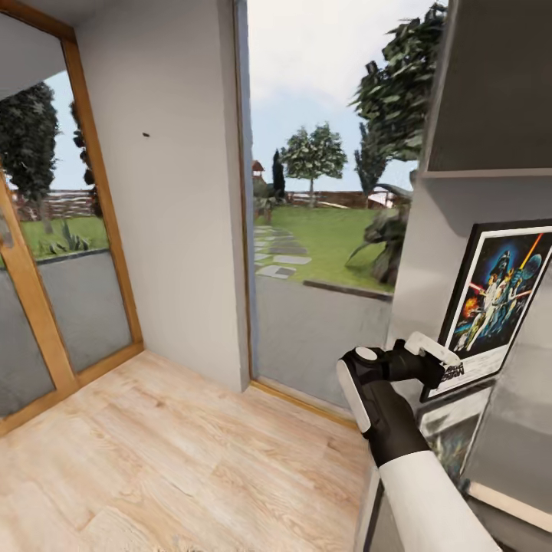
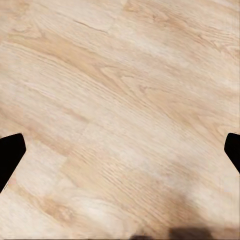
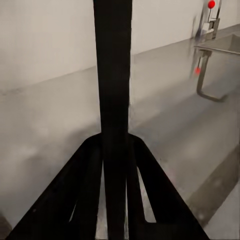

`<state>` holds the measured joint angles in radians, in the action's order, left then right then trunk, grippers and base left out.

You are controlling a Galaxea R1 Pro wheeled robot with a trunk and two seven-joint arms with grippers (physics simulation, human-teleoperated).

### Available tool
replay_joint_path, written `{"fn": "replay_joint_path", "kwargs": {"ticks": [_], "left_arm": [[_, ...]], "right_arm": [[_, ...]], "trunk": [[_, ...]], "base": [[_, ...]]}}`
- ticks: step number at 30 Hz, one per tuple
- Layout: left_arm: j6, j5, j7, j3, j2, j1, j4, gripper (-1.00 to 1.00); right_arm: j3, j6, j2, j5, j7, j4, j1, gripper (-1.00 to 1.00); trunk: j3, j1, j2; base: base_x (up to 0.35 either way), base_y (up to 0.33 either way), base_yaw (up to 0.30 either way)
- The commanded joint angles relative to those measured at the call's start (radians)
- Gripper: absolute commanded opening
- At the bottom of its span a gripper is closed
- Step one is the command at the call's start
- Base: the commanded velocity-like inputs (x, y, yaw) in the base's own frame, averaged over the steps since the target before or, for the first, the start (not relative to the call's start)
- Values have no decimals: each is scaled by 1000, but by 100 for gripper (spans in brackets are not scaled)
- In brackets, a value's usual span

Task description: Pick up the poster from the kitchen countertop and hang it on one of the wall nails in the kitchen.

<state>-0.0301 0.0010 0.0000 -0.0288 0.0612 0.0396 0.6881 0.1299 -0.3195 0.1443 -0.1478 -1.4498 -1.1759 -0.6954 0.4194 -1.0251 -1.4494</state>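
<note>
1. Right end effector (image 1: 434, 359) clamped on the lower left corner of the one poster (image 1: 498, 303), upright at the bench (image 3: 55, 125).
2. Left end effector (image 2: 120, 150) gapes empty over wood floor (image 1: 153, 460).
3. Poster grasped, apparently; hanging remains. One wall nail (image 1: 146, 136) in sight, well apart.

The only lettering I can spot is black title print along the poster's (image 1: 494, 307) bottom border, half behind the right tool (image 1: 438, 354), too small to read.
</note>
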Motion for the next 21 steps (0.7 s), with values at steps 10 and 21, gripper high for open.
{"fn": "replay_joint_path", "kwargs": {"ticks": [10, 21], "left_arm": [[-2, 0, 0, 0, 0, 0, 1, 100], [-2, 0, 0, -20, 0, 0, 1, 100]], "right_arm": [[2, -8, 0, -6, -3, 1, -1, -100], [2, -9, 0, -6, -3, 1, -1, -100]], "trunk": [[-3, 0, -1], [-8, 0, -1]], "base": [[-99, 289, 277], [-99, 289, 276]]}}
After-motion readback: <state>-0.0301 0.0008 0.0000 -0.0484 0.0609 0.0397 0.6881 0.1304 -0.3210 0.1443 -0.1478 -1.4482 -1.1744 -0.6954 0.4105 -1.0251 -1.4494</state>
